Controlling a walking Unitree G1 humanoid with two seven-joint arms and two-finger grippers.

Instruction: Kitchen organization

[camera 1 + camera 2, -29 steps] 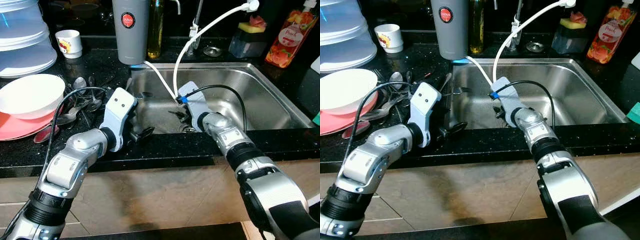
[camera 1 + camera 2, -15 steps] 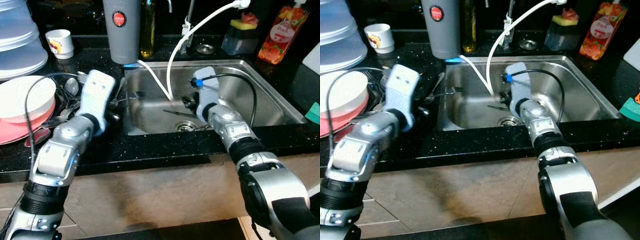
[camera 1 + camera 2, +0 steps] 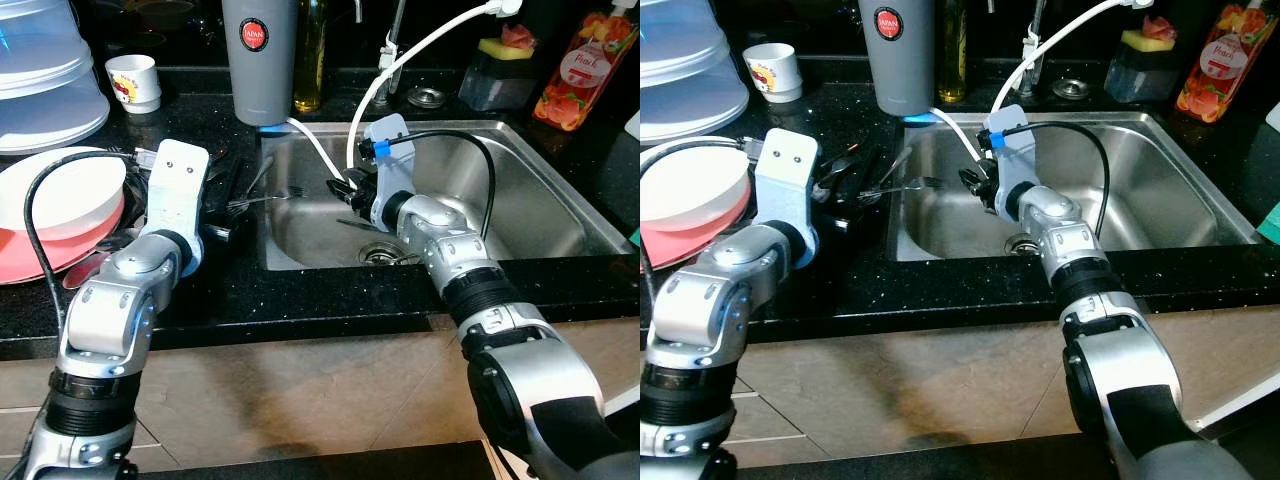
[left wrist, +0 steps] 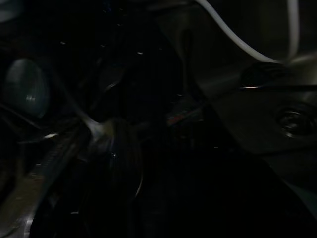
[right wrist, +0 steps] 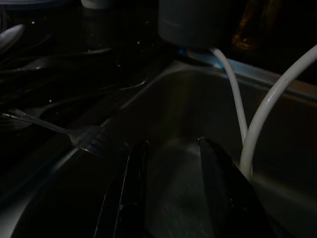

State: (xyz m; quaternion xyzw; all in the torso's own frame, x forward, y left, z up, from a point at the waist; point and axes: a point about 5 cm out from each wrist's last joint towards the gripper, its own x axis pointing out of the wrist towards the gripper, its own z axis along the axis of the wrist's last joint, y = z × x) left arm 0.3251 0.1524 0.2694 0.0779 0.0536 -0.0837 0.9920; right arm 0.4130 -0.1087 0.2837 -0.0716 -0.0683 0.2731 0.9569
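Observation:
A metal fork (image 3: 268, 198) lies across the sink's left rim, its tines out over the basin, and it also appears as the fork (image 5: 74, 134) in the right wrist view. My right gripper (image 3: 345, 186) hangs above the steel sink (image 3: 520, 190), close to the tines. It is open, and nothing lies between its black fingers (image 5: 220, 183). My left gripper (image 3: 222, 205) hovers low over a pile of spoons and other cutlery (image 3: 845, 170) on the black counter left of the sink. A spoon (image 4: 113, 144) lies just ahead of it in the dark left wrist view.
A white bowl (image 3: 55, 190) sits on a pink plate (image 3: 30, 265) at far left, with clear plastic tubs (image 3: 50, 85) behind. A grey canister (image 3: 262, 60), a white cup (image 3: 135, 80), an oil bottle (image 3: 310, 55) and a red soap bottle (image 3: 585, 65) line the back. Two white hoses (image 3: 325, 160) hang into the sink.
My left gripper has left the sink's front-left rim and moved over the cutlery on the counter. My right gripper has moved from near the drain toward the fork. The camera shifted too.

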